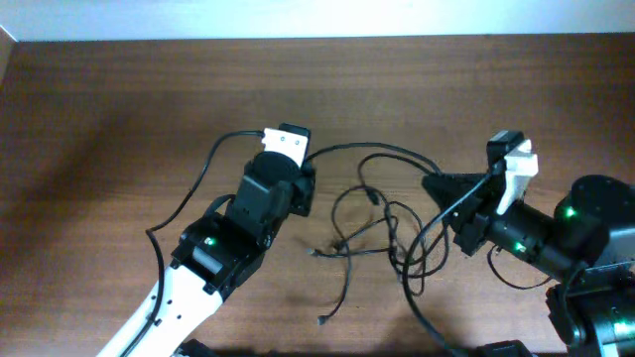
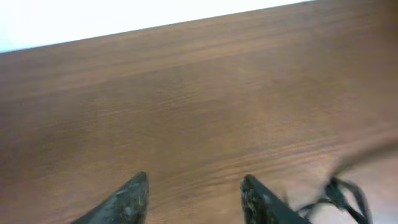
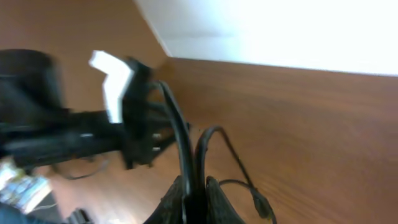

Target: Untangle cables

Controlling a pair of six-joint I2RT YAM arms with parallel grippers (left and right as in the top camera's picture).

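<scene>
Overhead: the cables [image 1: 382, 223] lie in a loose tangle on the bench [image 1: 99, 119] between the two arms. One strand arcs across to the right gripper [image 1: 434, 184].

Left wrist: the left gripper [image 2: 194, 190] is spread with nothing between its fingers, and the cables sit just off to its right.

Right wrist: the right gripper is pressed together, pinching one cord.

The cables look light, limp and slippery. They are probably best pinched near a loose end and drawn out gently.

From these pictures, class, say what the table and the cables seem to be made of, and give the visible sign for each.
The table: wood or wood-look laminate, brown with a satin finish; grain streaks run along it under soft glare. The cables: probably rubber or plastic sheathing, black and dull; they lie in thin, limp loops.
</scene>
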